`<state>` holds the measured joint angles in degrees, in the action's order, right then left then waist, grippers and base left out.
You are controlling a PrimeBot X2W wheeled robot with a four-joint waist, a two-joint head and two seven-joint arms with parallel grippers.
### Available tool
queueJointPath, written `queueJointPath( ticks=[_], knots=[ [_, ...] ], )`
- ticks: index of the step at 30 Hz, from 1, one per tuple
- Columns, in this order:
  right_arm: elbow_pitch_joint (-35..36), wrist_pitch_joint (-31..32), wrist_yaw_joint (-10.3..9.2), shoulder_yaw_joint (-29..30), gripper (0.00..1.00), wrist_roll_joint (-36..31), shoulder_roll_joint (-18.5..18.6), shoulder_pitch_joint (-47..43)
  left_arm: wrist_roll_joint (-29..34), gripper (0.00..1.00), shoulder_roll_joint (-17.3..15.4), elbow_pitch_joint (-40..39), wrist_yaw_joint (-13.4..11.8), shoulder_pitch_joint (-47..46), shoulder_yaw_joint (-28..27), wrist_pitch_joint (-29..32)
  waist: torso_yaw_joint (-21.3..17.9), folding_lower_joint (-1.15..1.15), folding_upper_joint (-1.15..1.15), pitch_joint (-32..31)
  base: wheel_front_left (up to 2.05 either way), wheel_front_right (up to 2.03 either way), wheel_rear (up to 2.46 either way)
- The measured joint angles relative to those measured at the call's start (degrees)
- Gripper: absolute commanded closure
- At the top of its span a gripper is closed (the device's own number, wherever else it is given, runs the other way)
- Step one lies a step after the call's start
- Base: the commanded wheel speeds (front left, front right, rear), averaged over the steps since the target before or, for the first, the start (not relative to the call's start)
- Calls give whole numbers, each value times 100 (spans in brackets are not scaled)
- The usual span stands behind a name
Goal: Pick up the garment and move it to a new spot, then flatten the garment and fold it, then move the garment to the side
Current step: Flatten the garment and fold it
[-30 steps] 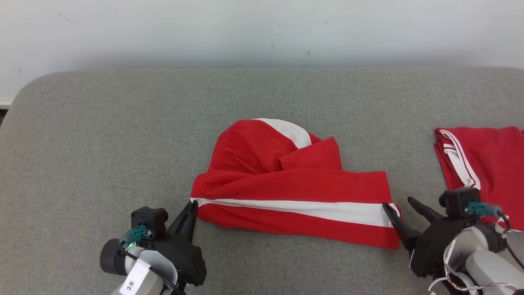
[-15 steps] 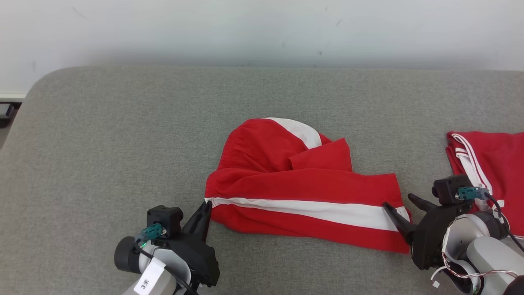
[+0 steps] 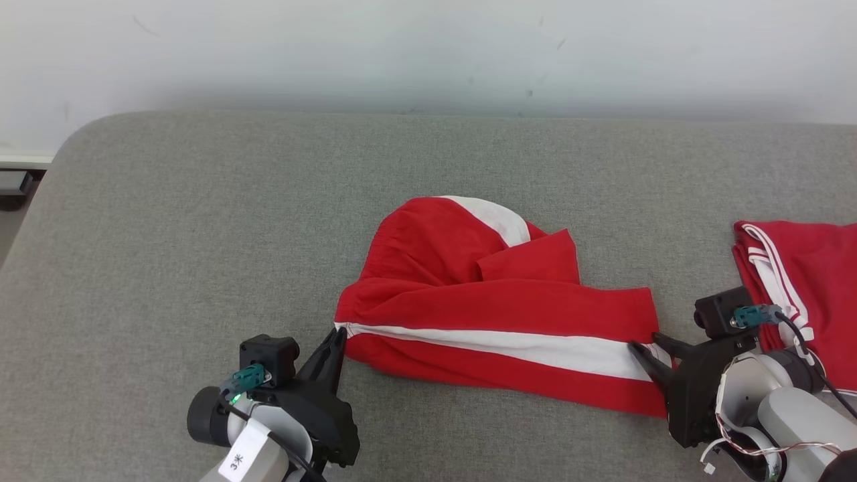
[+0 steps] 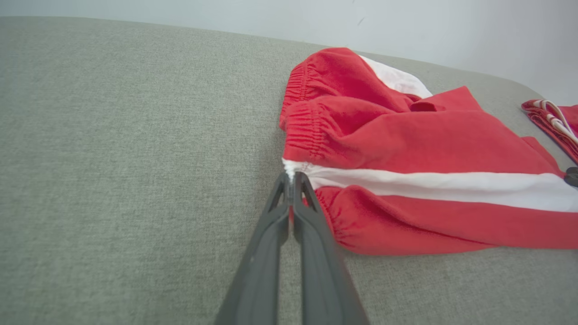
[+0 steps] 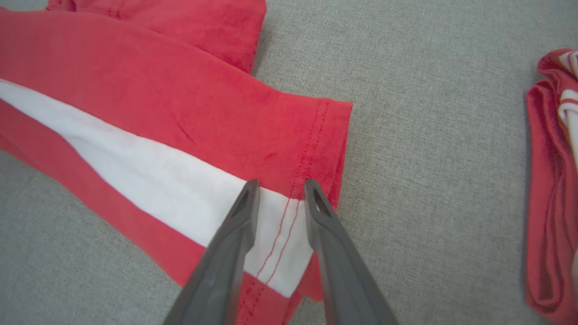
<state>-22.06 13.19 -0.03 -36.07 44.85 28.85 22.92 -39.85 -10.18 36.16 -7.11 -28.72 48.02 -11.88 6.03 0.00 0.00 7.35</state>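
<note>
Both ends of the red shorts (image 3: pixel 489 301), lying mid grey pad (image 3: pixel 201 234), are covered: L gripper (image 4: pixel 291 178) clamped tight on waistband corner, R gripper (image 5: pixel 280 185) part-open astride hem stripe, nothing pinched in R yet. R should bite past the stitching, then both pull apart evenly, low

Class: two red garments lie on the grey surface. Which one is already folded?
The garment at the far right, with thin white stripes, stacked in layers. The middle garment, with one broad white band, lies rumpled.
</note>
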Motion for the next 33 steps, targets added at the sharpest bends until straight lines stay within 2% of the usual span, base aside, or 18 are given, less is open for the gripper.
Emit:
queueJointPath(
  ticks=[1, 15, 16, 17, 18, 20, 29, 33],
  knots=[
    [10, 16, -4, -3, 0, 0, 5, -1, 1, 100, 1, 1, 0, 1, -8, 0, -6, 0, 0, -5, 0, 0, 0],
    [214, 354, -105, -87, 0, 78, 78, -141, 40, 100, -9, 25, 0, 21, -70, 0, -113, 0, 0, -104, 0, 0, 0],
    [232, 372, -105, -88, 19, 103, 78, -140, 43, 100, 0, 24, 0, 21, -69, 0, -112, 0, 0, -109, 0, 0, 0],
    [243, 405, -107, -91, 50, 102, 79, -140, 43, 100, 14, 24, 0, 21, -67, 0, -109, 0, 0, -113, 0, 0, 0],
    [253, 423, -121, -91, 56, 103, 86, -142, 44, 100, 34, 23, 0, 20, -57, 4, -103, 0, 0, -115, 0, 0, 0],
    [274, 459, -153, -97, 100, 103, 122, -142, 52, 100, 89, 22, 0, 20, -37, 25, -74, 0, 0, -119, 0, 0, 0],
    [426, 432, -153, -24, 100, 102, 194, -130, 51, 100, 90, 31, 0, 29, -68, 25, -9, 0, 0, -141, 0, 0, 0],
    [588, 59, -176, 308, 100, 100, 232, 76, 51, 100, -3, 32, 0, 40, -160, 21, -30, 0, 0, -153, 0, 0, 0]
  ],
)
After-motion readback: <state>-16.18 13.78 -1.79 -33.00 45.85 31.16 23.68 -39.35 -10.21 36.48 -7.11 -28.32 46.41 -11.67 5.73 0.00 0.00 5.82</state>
